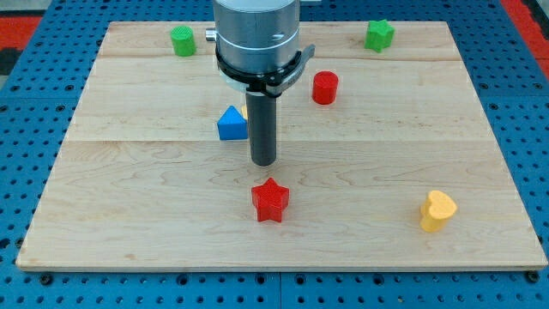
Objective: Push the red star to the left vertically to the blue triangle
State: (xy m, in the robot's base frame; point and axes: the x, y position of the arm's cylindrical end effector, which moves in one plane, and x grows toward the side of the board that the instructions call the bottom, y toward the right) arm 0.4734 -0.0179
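The red star (270,200) lies on the wooden board (129,197), low in the middle of the view. The blue triangle (231,124) sits above it and a little to the view's left. My tip (263,161) stands between them, just above the star and apart from it, and to the lower right of the triangle. The rod's upper part and the arm's housing hide the board behind them; a bit of yellow shows beside the rod next to the triangle.
A red cylinder (324,87) stands right of the rod. A green cylinder (182,40) is at the top left and a green star-like block (379,34) at the top right. A yellow heart-shaped block (437,210) lies at the lower right.
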